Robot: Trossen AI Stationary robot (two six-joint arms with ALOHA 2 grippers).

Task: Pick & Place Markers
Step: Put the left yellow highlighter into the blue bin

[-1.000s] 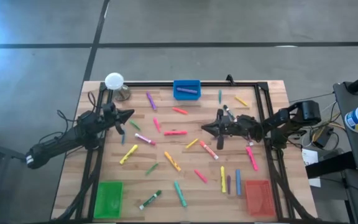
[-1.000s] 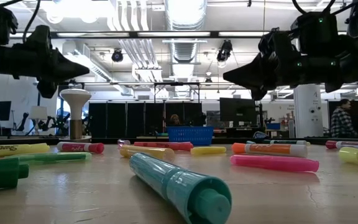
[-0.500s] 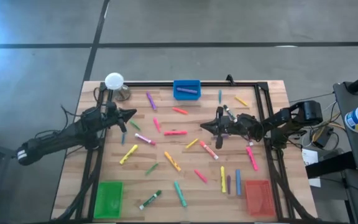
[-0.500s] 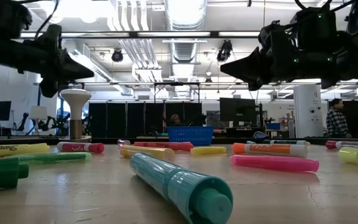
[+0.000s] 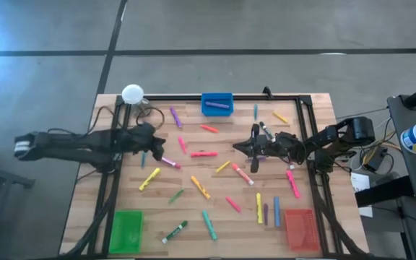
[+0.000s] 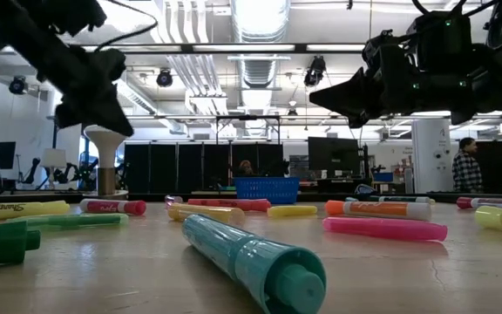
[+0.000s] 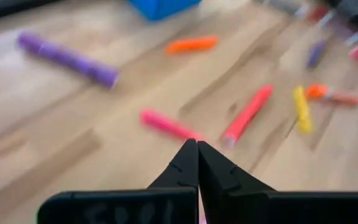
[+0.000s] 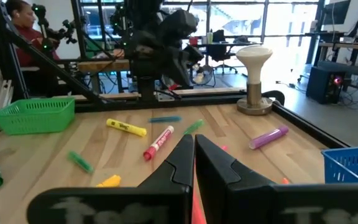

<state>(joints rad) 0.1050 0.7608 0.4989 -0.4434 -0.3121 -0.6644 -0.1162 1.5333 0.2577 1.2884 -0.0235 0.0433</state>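
Observation:
Many markers lie flat and scattered on the wooden table (image 5: 193,209): a red one (image 5: 204,154), a pink one (image 5: 182,144), a purple one (image 5: 175,115), a yellow one (image 5: 149,179) and a teal one (image 5: 209,224) among them. My left gripper (image 5: 161,142) is shut and empty. It hangs tipped downward above the left end of a white marker, left of the pink and red ones (image 7: 247,115). My right gripper (image 5: 235,148) is shut and empty, held level above the table's middle, pointing left. It also shows in the low view (image 6: 314,94).
A blue tray (image 5: 217,104) at the far edge holds a purple marker. A green tray (image 5: 126,231) stands near left and a red tray (image 5: 299,229) near right. A white domed stand (image 5: 132,94) is at the far left corner. People show in the room behind.
My left gripper has gone toward the table's middle and right, and has tipped from level to pointing down at the markers. Its arm has swung out toward the table's left. The markers have not moved.

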